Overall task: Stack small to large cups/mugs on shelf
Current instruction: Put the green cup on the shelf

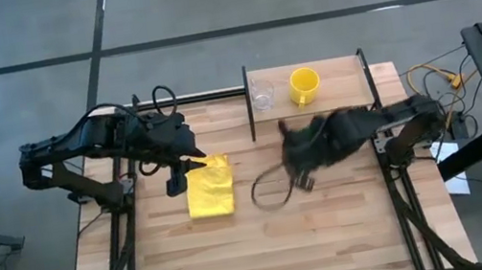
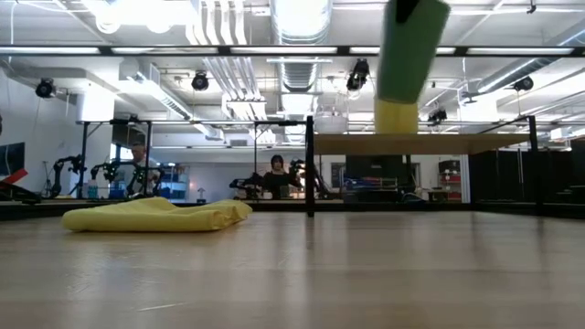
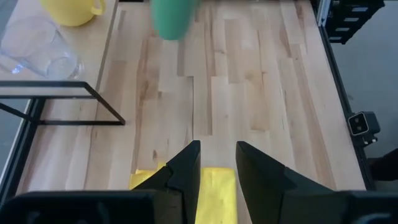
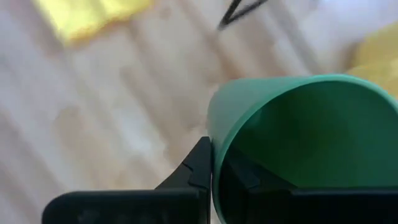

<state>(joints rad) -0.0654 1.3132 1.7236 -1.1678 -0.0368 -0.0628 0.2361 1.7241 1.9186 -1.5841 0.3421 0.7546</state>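
Green cup (image 4: 298,143) sat pinched by its rim between the fingers of my right gripper (image 4: 214,171), one finger outside the wall and one inside, as the right wrist view showed. In the low view the cup (image 2: 411,50) hung well clear of the tabletop (image 2: 292,274), above the level of the shelf (image 2: 420,143) and in front of the yellow mug (image 2: 395,117) standing on it. From overhead my right arm was a dark blur over the table just in front of the shelf (image 1: 350,89), and I could not make out the cup there. On the shelf the yellow mug (image 1: 304,85) stood beside the clear cup (image 1: 261,95), the two close but apart. My left gripper (image 3: 217,165) hung over the edge of the yellow cloth (image 1: 209,186) with its fingers parted and nothing between them; the cloth lay flat on the tabletop, well apart from the shelf. Through the left wrist view I saw the green cup (image 3: 171,18) in mid-air beyond the shelf's black frame (image 3: 62,102).
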